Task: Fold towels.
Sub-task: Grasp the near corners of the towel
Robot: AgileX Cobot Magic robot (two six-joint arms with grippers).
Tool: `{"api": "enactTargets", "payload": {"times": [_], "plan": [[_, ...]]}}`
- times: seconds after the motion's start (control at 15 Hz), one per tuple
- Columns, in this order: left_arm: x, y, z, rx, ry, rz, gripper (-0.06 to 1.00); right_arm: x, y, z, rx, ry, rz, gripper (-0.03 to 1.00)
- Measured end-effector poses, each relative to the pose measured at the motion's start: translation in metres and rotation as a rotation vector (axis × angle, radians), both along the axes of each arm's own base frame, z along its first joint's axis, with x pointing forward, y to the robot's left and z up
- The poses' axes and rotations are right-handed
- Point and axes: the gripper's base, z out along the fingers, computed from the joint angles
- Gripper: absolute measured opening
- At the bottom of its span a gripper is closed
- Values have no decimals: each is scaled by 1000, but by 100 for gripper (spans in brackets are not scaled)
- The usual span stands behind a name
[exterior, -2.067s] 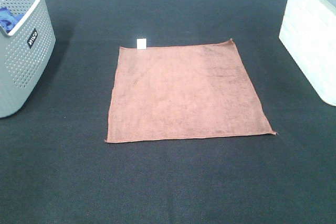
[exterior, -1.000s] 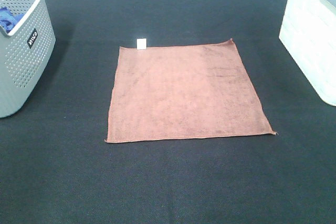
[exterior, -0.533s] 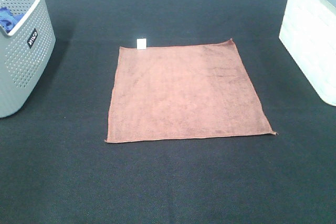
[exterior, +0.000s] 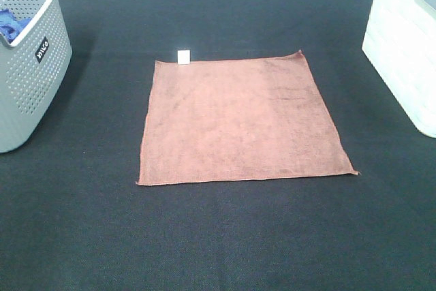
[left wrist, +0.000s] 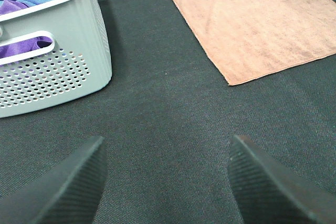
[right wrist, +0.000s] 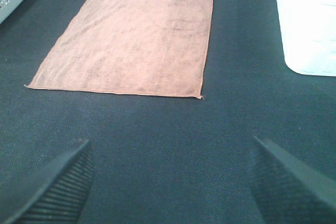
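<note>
Towel [exterior: 242,120] flat, centre of tabletop [exterior: 225,243], unfolded. Left tool [left wrist: 168,182] and right tool [right wrist: 173,182] spread apart, empty. Advise pinching both front-edge corners simultaneously, lifting evenly.

Only one marking: small black label [exterior: 42,49] with white lettering on the side wall of the grey perforated plastic basket [exterior: 27,93]. It's tilted and tiny, possibly "MIISO", not sure. Small white tag [exterior: 183,56] at the corner of the reddish-brown square microfibre cloth [exterior: 238,120]: print too small to tell.
</note>
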Motion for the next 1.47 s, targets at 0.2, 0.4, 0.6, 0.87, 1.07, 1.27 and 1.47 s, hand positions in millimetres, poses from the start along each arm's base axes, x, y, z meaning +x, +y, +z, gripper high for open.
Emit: {"api": "enactTargets", "payload": {"times": [0.2, 0.4, 0.6, 0.87, 1.07, 1.27, 1.47], "plan": [[0, 0, 0, 0, 0, 0, 64, 0, -1, 0, -2, 1, -6, 76], [0, 0, 0, 0, 0, 0, 64, 0, -1, 0, -2, 1, -6, 76], [0, 0, 0, 0, 0, 0, 64, 0, -1, 0, -2, 1, -6, 76], [0, 0, 0, 0, 0, 0, 64, 0, -1, 0, -2, 1, -6, 76], [0, 0, 0, 0, 0, 0, 64, 0, -1, 0, -2, 1, -6, 76], [2, -3, 8, -46, -55, -13, 64, 2, -1, 3, 10, -22, -15, 76], [27, -6, 23, -154, -98, -9, 64, 32, 0, 17, 53, 21, -29, 76]]}}
